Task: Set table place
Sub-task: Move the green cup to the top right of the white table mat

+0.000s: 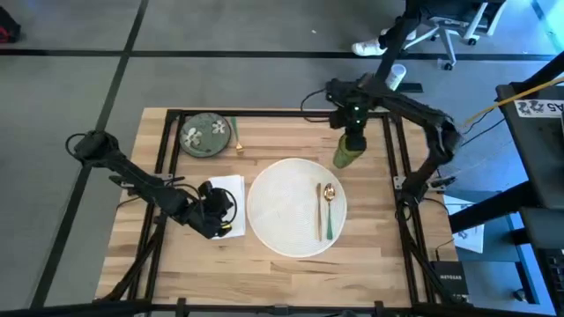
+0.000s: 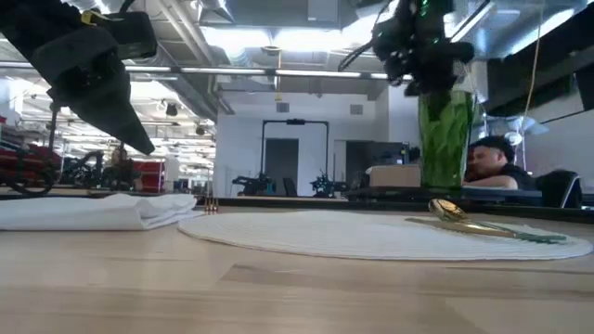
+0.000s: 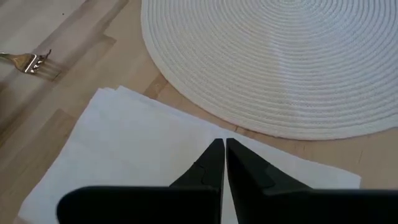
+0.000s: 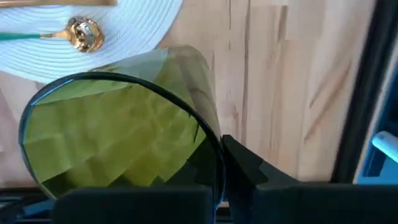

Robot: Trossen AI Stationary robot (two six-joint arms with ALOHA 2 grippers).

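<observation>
Where the worktop [image 1: 273, 269] lies bare along its near edge, nothing is set yet. Farther in, toward the left side, the left pincer [image 1: 214, 214] hangs over the napkin [image 1: 231, 198] with its fingers pressed together on nothing. The napkin is soft folded cloth or paper; it looks light and limp, so I would pinch it at a free corner or the folded edge. Just beside it, mid-worktop, lies the placemat [image 1: 286, 207], which looks woven, flat and stiff enough to slide rather than lift. A spoon [image 1: 329, 210] and a second gold piece [image 1: 318, 211] lie on its right part; both are thin and slippery, best taken across the handle. Past the placemat, toward the far right corner, the right pincer [image 1: 352, 141] clamps the rim of the tumbler [image 1: 346, 153], which looks like smooth, breakable glass. At the far left corner sit the dish [image 1: 203, 136] and a fork [image 1: 236, 135], touching or nearly so.
</observation>
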